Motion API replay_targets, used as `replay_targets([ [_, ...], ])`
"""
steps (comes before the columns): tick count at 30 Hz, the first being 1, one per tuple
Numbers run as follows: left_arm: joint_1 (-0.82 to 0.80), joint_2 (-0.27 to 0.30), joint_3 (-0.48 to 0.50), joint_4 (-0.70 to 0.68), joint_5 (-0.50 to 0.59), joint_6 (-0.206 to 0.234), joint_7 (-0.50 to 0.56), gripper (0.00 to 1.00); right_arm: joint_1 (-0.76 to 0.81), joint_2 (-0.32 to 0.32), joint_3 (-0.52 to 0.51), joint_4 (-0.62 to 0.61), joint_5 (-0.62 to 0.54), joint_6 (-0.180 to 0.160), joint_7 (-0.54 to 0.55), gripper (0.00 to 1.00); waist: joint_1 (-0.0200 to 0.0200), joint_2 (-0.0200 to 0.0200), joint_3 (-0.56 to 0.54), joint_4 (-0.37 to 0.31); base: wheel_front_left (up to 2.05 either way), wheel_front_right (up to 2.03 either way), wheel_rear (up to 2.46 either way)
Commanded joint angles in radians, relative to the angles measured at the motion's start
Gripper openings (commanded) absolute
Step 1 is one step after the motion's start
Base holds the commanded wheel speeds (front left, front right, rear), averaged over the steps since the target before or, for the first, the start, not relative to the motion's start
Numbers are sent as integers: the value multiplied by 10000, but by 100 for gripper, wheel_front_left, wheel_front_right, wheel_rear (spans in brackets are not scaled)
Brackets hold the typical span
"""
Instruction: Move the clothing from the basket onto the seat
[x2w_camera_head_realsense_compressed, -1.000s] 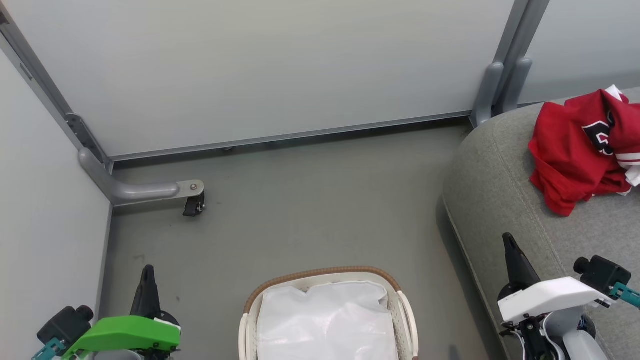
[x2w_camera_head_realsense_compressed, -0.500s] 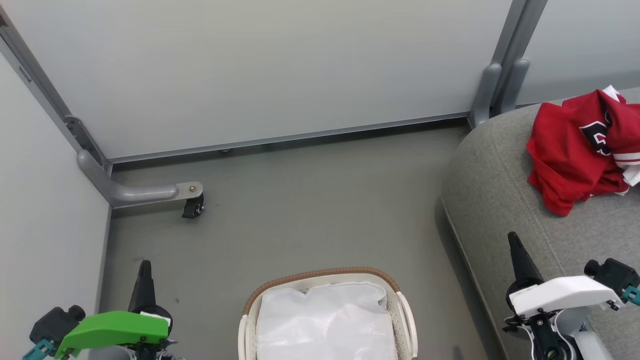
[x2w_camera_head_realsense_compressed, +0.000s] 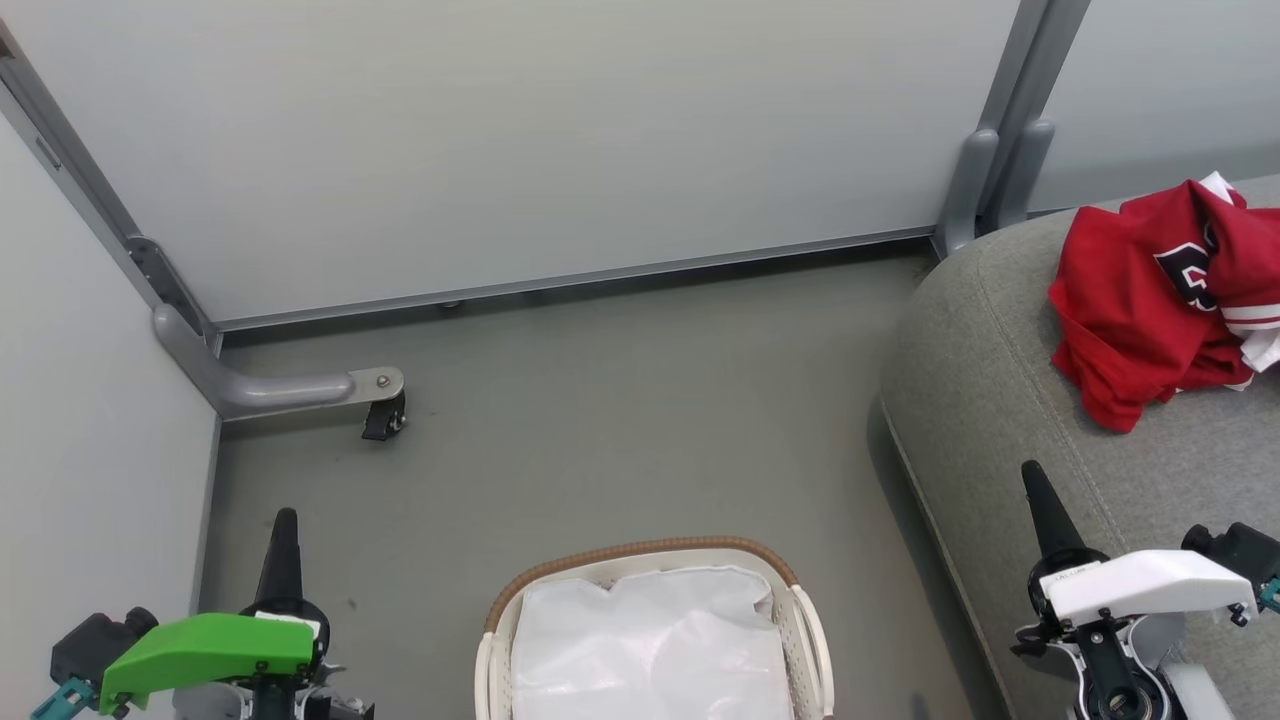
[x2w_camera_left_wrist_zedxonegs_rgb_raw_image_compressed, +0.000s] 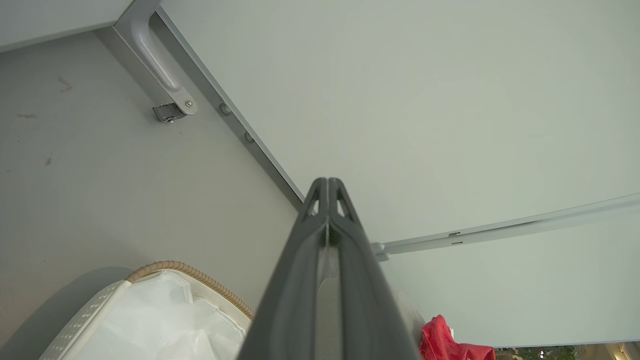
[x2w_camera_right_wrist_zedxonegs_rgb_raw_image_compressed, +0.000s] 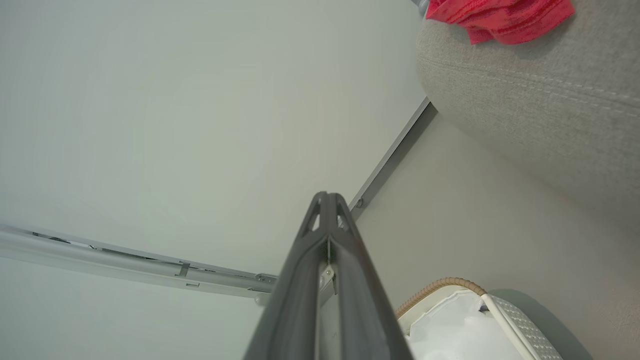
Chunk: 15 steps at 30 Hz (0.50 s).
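Left hand and right hand both pinched together, empty; crumpled red white-trimmed clothing lies on grey seat.

head: high, downward | wrists: low, toward wall (all share the basket)

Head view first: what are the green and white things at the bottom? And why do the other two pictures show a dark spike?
They are covers on a robot's two arms, seen from a camera on its head: the green cover sits behind the left gripper, the white cover behind the right gripper. Each dark spike is a gripper's two fingers pressed shut, holding nothing; wrist cameras look along them. On the floor stands a laundry basket with a white liner inside. A red jersey lies on the grey couch seat.
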Motion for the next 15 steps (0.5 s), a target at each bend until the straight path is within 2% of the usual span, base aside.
replay_targets([
  [1,-238,55,64,-136,-280,-51,87,0,-54,-61,-68,-133,298,-3,91,0,0,0,-5,-4,0,0,0],
  [15,-333,62,207,-240,-1439,-72,427,0,-45,-71,-206,-211,1632,-4,431,0,0,0,-48,-43,0,0,0],
])
